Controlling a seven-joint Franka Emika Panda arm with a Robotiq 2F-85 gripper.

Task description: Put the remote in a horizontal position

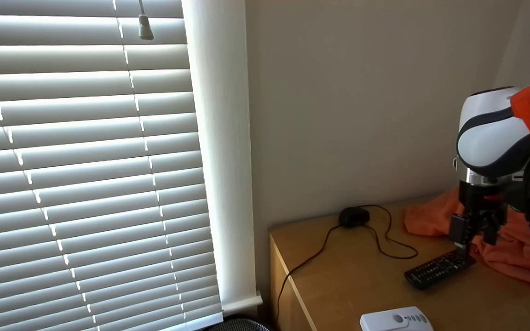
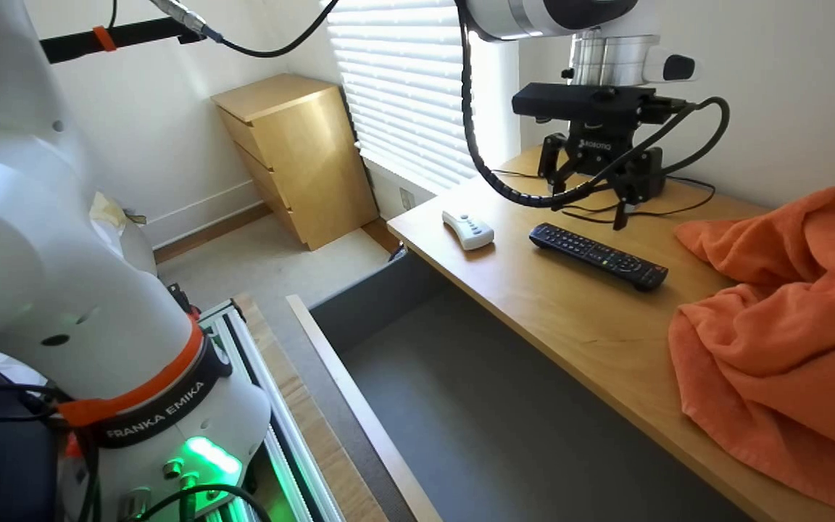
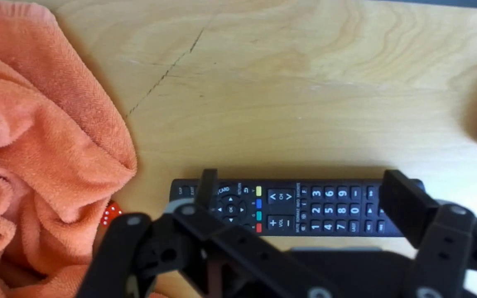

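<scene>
White slatted window blinds point(image 1: 85, 184): fill the left side in an exterior view, a pale cord pull point(image 1: 145, 27) hanging before them.
Small, corded, rounded black device point(image 1: 353, 217): sits on the light wooden desk point(image 1: 334, 273) near the beige wall point(image 1: 361, 105), seen clearly only from here.
Slim, long black remote point(image 1: 435, 271): lies flat on the desk near a crumpled orange terry cloth point(image 1: 430, 217), one end partly hidden by the black two-fingered tool point(image 1: 476, 241).
White robot base point(image 2: 160, 449) with a green light point(image 2: 212, 455): stands at left in an exterior view, which alone shows the wooden chest of drawers point(image 2: 301, 161) and the open, grey-bottomed drawer point(image 2: 475, 406).
White box with grey buttons point(image 2: 469, 230): appears whole here, near one end of the remote.
Tool over the desk: hangs above the remote, a gap showing between the two from this angle.
Number keys point(image 3: 329, 210) of the remote: legible in the wrist view alone.
Fingers point(image 3: 406, 209) of the tool: spread wide, over the two end portions of the remote.
Small red white-dotted object point(image 3: 111, 213): beside the orange cloth.
</scene>
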